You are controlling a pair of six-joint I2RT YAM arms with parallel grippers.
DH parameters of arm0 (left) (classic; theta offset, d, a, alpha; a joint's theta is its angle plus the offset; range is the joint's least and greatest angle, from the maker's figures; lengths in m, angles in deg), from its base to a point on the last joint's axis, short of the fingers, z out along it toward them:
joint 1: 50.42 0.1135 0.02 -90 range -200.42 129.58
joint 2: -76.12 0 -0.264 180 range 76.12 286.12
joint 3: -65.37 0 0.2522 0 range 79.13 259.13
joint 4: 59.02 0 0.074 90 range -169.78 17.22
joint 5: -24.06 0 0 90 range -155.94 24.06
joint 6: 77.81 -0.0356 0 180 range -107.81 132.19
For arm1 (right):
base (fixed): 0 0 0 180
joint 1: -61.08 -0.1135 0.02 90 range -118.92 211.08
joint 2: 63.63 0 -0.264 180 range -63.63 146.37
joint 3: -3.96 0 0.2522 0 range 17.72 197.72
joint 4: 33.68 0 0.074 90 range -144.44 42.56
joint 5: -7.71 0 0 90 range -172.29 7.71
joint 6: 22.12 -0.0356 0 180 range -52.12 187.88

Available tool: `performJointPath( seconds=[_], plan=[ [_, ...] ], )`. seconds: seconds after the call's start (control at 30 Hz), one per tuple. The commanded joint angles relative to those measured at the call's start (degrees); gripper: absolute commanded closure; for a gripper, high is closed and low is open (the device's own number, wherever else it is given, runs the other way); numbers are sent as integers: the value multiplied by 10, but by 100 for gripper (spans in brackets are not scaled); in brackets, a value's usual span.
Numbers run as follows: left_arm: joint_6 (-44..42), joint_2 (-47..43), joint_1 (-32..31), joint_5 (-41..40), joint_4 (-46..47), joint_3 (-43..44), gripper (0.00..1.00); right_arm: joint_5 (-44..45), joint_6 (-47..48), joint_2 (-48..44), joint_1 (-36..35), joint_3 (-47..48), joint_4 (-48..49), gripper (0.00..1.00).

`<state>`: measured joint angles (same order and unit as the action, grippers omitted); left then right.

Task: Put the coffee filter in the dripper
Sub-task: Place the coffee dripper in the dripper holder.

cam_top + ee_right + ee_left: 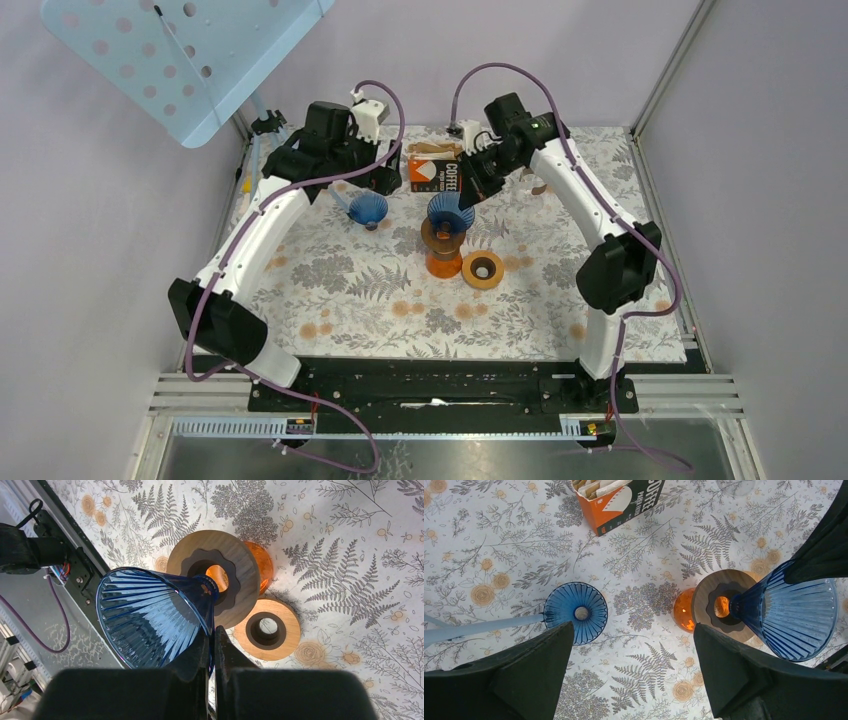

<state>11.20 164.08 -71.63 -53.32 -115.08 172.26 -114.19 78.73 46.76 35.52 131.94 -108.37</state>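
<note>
My right gripper is shut on the rim of a ribbed blue dripper. It holds the dripper tilted, with the spout over the wooden collar on the orange carafe. From above, that dripper hangs over the carafe. A second blue dripper stands mouth-up on the cloth, just ahead of my open left gripper, which holds nothing. Coffee filters stick out of the open orange-and-black box beyond it.
A loose wooden ring lies on the cloth right of the carafe. The filter box stands at the back between the two arms. A pale blue perforated panel overhangs the back left corner. A floral cloth covers the table.
</note>
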Motion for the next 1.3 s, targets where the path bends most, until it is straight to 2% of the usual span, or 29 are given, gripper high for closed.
performJointPath(
  seconds=[0.0, 0.27, 0.5, 0.6, 0.77, 1.07, 1.27],
  plan=[
    [-6, -23, 2, 2, 31, -8, 1, 9, -9, 2, -12, 19, -12, 100],
    [5, -23, 2, 16, 42, -30, 2, 20, -11, 15, -17, 17, -8, 100],
    [67, -28, 2, 106, 70, -64, 10, 33, -18, 32, -21, 11, 0, 100],
    [107, -37, 1, 152, 107, -99, 15, 36, -21, 37, -23, 12, 3, 100],
    [156, -39, -9, 183, 139, -117, 25, 34, -21, 40, -25, 15, 1, 99],
    [198, -16, -48, 176, 153, -123, 42, 33, -19, 45, -25, 17, 0, 95],
    [200, 7, -52, 174, 153, -126, 49, 33, -18, 50, -25, 22, -3, 96]
  ],
)
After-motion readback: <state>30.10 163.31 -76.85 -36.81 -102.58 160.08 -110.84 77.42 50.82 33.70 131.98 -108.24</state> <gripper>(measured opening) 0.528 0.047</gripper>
